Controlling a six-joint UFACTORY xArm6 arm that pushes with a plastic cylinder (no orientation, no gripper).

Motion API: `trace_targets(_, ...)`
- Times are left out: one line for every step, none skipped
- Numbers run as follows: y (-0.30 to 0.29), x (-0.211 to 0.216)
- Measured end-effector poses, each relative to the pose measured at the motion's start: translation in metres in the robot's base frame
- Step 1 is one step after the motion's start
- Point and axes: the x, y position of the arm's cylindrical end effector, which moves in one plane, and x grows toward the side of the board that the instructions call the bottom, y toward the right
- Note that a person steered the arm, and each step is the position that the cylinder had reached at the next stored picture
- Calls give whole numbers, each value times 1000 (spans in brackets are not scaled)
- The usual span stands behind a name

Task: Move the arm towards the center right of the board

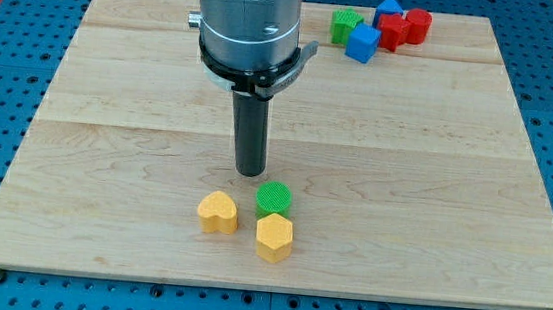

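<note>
My tip (249, 172) is the lower end of a dark rod under a grey cylinder, near the middle of the wooden board (437, 159). It stands just above and to the left of a green round block (274, 197), close to it but apart. Below that block sits a yellow hexagonal block (274, 237), touching it. A yellow heart-shaped block (217, 211) lies to the left of them, below my tip.
At the view's top right is a cluster: a green block (346, 25), a blue cube (363, 43), a blue triangular block (389, 6), a red block (392, 32) and a red cylinder (417, 25). Blue perforated table surrounds the board.
</note>
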Motion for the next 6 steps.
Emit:
trace_targets(0,0)
trace_targets(6,0)
trace_targets(47,0)
trace_targets(84,1)
trace_targets(104,2)
trace_targets(116,1)
